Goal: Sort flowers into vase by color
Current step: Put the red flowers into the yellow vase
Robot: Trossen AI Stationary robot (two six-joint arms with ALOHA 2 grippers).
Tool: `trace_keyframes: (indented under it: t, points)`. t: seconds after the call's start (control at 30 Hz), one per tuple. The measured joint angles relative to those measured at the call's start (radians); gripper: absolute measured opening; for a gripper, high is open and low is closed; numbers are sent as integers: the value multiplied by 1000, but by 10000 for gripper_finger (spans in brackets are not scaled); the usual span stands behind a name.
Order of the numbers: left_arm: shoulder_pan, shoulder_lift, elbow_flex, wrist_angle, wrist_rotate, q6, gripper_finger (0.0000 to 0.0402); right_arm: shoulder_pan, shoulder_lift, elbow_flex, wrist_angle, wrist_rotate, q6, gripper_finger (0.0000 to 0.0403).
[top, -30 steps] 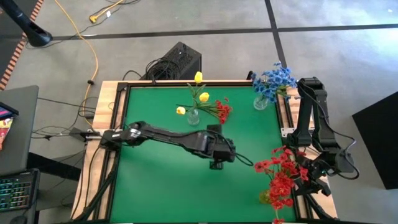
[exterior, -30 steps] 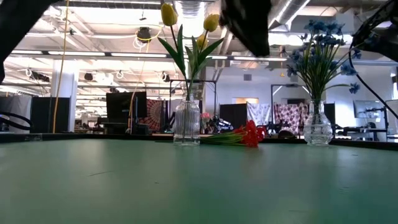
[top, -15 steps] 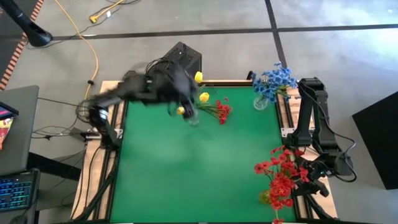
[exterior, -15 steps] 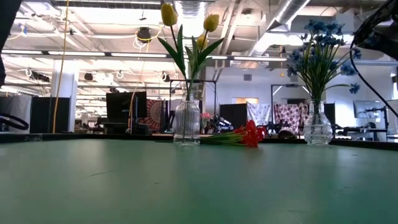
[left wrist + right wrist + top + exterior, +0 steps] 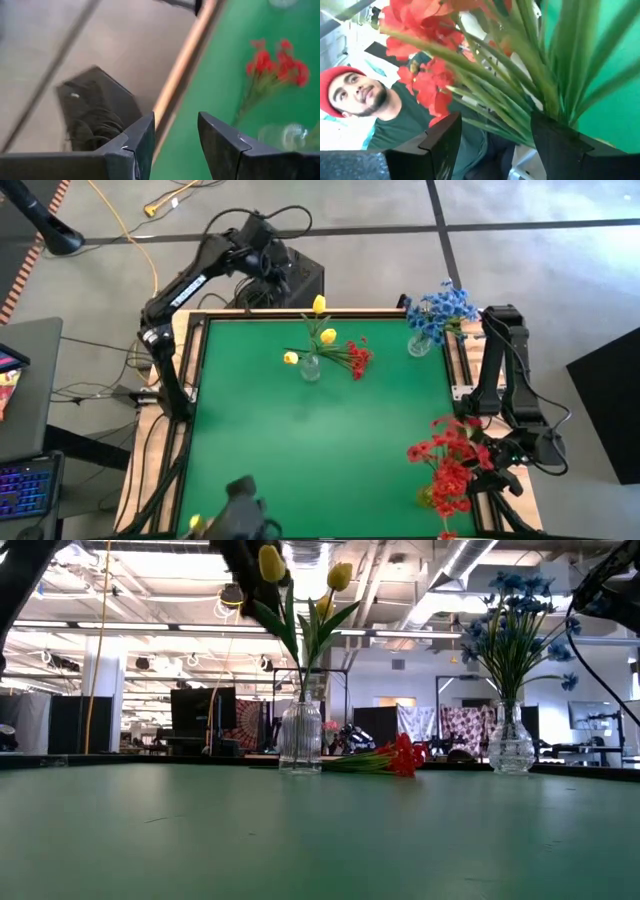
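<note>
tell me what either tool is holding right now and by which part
The left tool, swung out beyond the table's far edge, holds nothing. The right tool straddles the green stems of the red flowers; whether it grips them cannot be told.

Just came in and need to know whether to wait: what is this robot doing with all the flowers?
It is sorting fake flowers into glass vases by colour. The yellow tulips stand in one vase, the blue flowers in another at the far right corner. One red sprig lies loose on the green table. The left gripper is raised beyond the table's far edge, open and empty. The right gripper sits at a big red bunch at the table's right edge.
</note>
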Motion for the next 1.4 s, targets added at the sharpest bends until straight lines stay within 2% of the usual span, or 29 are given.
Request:
trace_keyframes:
  t: [0.13, 0.3, 0.57, 0.67, 0.83, 1.13, 1.27, 1.4]
  points:
    - [56, 25, -165, 132, 136, 128, 137, -24, 0, 0, 1, 0, 1, 265]
    - [58, 65, -361, 296, 297, 294, 137, -50, 0, 0, -11, 0, 1, 265]
    - [-12, 104, -619, 524, 397, 403, 137, -84, 0, 0, -12, -1, 1, 265]
    - [-49, 101, -708, 597, 379, 447, 137, -92, 0, 0, -13, -2, 0, 265]
    - [-84, 102, -778, 607, 340, 490, 137, -94, 0, 0, -14, -2, -1, 265]
    - [-91, 102, -836, 603, 250, 488, 137, -93, 0, 0, -12, -3, -1, 265]
    - [-92, 102, -850, 605, 160, 493, 137, -93, 0, 0, -11, -3, 0, 265]
    - [-89, 102, -852, 614, 150, 490, 137, -93, 0, 0, -11, -4, 0, 265]
